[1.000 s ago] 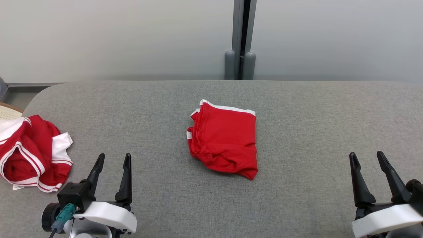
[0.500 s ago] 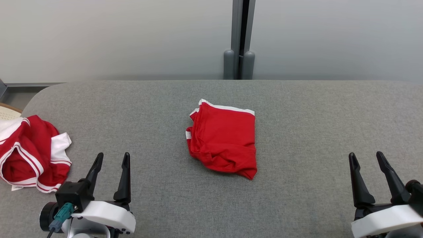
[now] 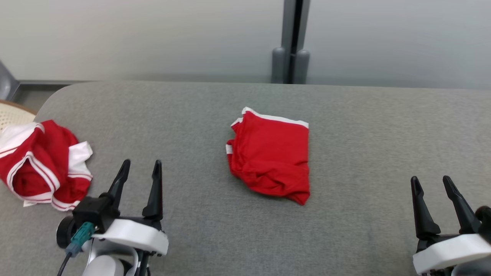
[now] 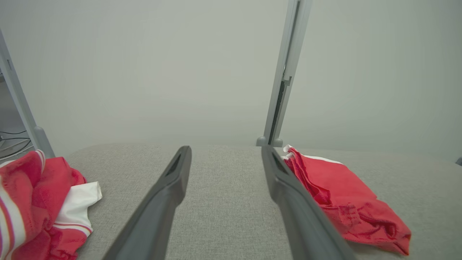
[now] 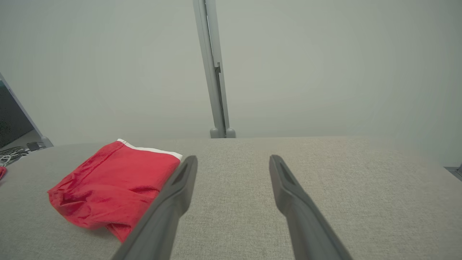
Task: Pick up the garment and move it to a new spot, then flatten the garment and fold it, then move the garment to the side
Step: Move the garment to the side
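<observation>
Risks pinching just the top layer of the folded garment (image 3: 270,153) centred on the counter (image 3: 364,126) and undoing the fold, with left claw (image 3: 142,163) and right claw (image 3: 429,178) wide, empty, at the front edge.

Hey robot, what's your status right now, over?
Left gripper open, empty. Right gripper open, empty. Folded red garment lies between them, untouched. Crumpled red-and-white garment far left, clear of the path.

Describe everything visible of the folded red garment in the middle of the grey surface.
The folded red garment is soft-looking cloth with a white band along its far edge. It lies as a rough rectangle, layers showing at its left side, near edge rumpled, resting on the grey fabric surface. Nothing else touches it.
</observation>
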`<state>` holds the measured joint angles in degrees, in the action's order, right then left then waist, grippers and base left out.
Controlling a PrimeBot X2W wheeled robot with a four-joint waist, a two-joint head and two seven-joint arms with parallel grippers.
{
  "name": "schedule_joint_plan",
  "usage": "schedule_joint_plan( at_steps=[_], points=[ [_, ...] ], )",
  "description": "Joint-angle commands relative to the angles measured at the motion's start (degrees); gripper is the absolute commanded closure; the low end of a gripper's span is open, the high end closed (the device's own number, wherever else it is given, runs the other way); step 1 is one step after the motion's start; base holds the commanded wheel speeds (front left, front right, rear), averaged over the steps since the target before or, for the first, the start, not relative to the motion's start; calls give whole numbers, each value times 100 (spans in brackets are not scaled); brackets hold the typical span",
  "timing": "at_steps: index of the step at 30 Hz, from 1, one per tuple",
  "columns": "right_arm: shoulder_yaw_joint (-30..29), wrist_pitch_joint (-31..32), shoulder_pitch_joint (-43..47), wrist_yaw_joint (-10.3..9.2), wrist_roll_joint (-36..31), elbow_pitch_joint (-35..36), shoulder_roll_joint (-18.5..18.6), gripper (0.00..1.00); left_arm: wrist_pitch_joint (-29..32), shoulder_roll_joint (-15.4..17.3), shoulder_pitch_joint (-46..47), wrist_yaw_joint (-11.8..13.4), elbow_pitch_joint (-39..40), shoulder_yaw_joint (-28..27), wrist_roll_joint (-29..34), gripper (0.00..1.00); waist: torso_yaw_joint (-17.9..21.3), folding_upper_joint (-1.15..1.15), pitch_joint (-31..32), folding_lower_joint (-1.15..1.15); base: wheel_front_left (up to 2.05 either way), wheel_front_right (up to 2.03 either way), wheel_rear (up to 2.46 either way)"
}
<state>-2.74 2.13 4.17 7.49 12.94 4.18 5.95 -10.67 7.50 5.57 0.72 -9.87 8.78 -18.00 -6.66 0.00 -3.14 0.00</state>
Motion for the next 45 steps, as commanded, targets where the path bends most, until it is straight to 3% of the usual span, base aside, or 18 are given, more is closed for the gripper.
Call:
schedule_joint_plan(
  at_steps=[1, 13, 23, 24, 25, 34, 45],
  points=[
    [-19, 22, -108, -1, -19, -78, 50, 0, -37, -27, 152, -13, 30, 37, 13, 0, -239, 0, -187, 0, 0, 0, 0],
    [715, 47, -1397, -1, 194, -1499, 428, 0, -360, -350, 1034, -207, -268, 477, -85, 0, -1434, 0, -1110, 0, 0, 0, 0],
    [1028, 174, -1973, -1, 287, -2824, 310, 0, -454, -408, 1185, -124, -368, 430, -106, 0, -1532, 0, -1229, 0, 0, 0, 0],
    [1067, 231, -1985, -1, 297, -2892, 291, 64, -451, -411, 1190, -117, -346, 412, -102, 0, -1509, 0, -1222, 0, 0, 0, 0],
    [1082, 265, -2016, -1, 311, -2931, 288, 100, -452, -416, 1200, -131, -318, 409, -94, 0, -1484, 0, -1217, 0, 0, 0, 0],
    [1226, 411, -2167, -6, 302, -2796, 412, 100, -448, -350, 1191, -162, -94, 300, 122, 0, -1076, 0, -1187, 0, 0, 0, 0],
    [1581, 310, -1742, -6, 704, -2471, 820, 100, -400, -175, 1217, -188, 73, 375, 289, 0, 267, 0, -1220, 0, 0, 0, 0]
  ],
)
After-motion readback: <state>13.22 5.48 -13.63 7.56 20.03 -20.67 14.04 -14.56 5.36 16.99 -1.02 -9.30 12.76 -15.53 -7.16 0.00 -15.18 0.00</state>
